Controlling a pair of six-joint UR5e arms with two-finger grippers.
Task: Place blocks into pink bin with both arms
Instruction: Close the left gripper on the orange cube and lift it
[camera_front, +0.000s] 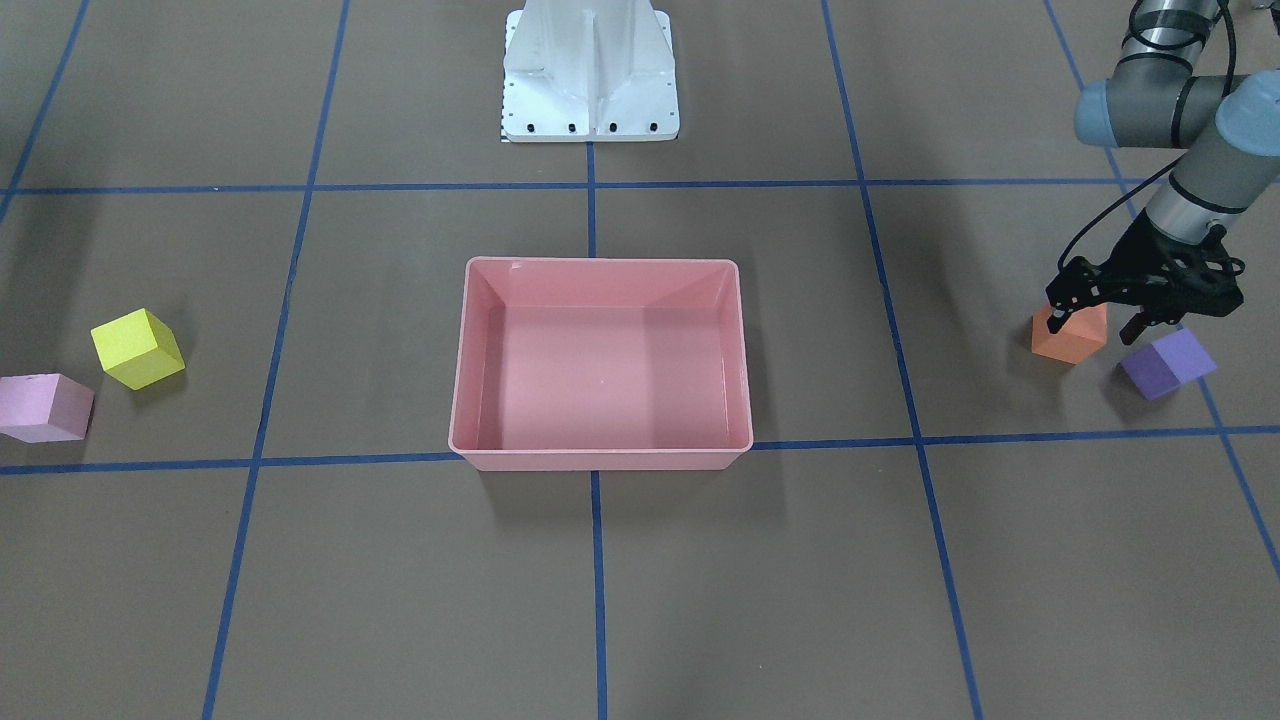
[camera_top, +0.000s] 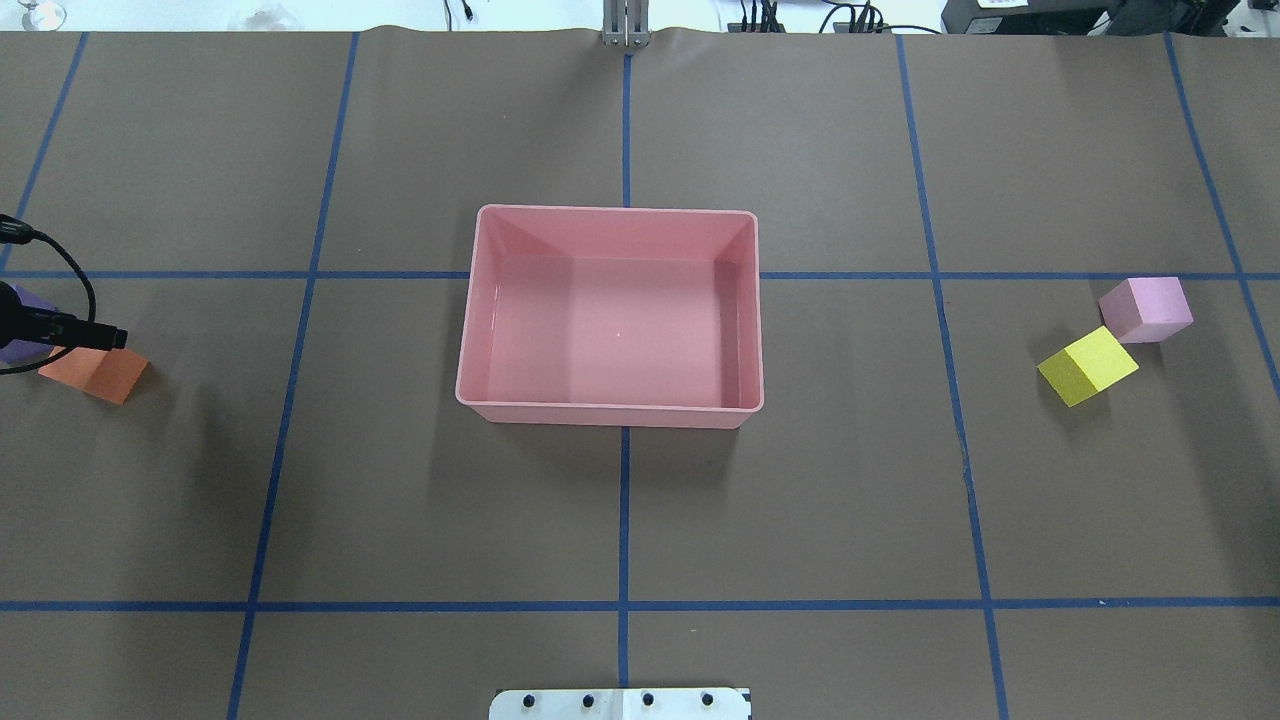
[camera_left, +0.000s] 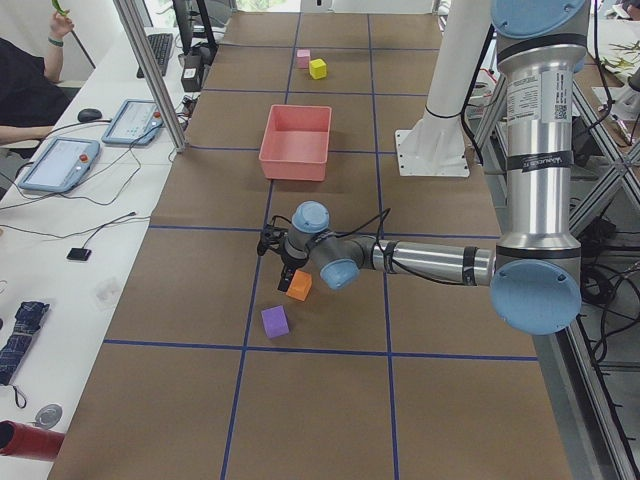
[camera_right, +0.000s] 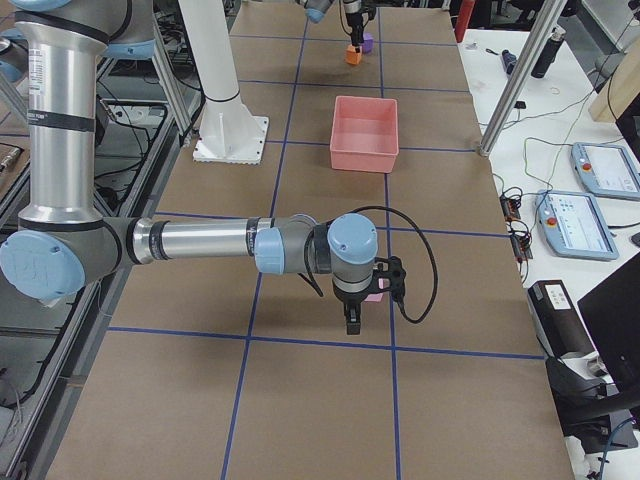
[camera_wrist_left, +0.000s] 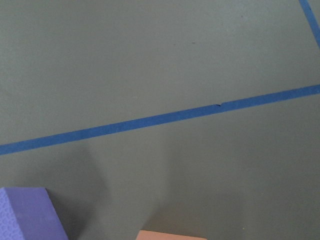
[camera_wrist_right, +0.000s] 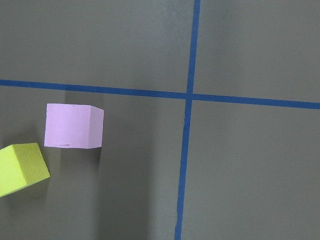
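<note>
The pink bin (camera_front: 600, 455) stands empty mid-table; it also shows in the overhead view (camera_top: 610, 415). My left gripper (camera_front: 1093, 327) is open, its fingers above and to one side of the orange block (camera_front: 1070, 340). The purple block (camera_front: 1168, 362) lies just beside it. The left wrist view shows the purple block (camera_wrist_left: 25, 215) and an edge of the orange block (camera_wrist_left: 170, 235). The yellow block (camera_front: 137, 347) and light-pink block (camera_front: 45, 407) lie at the other end. My right gripper (camera_right: 352, 318) hangs over them; it is open. The right wrist view shows both the light-pink block (camera_wrist_right: 73, 126) and the yellow block (camera_wrist_right: 20, 167).
The white base pedestal (camera_front: 590, 70) stands behind the bin. Blue tape lines (camera_front: 595, 185) grid the brown table. An operator's table with tablets (camera_left: 60, 160) runs along the far side.
</note>
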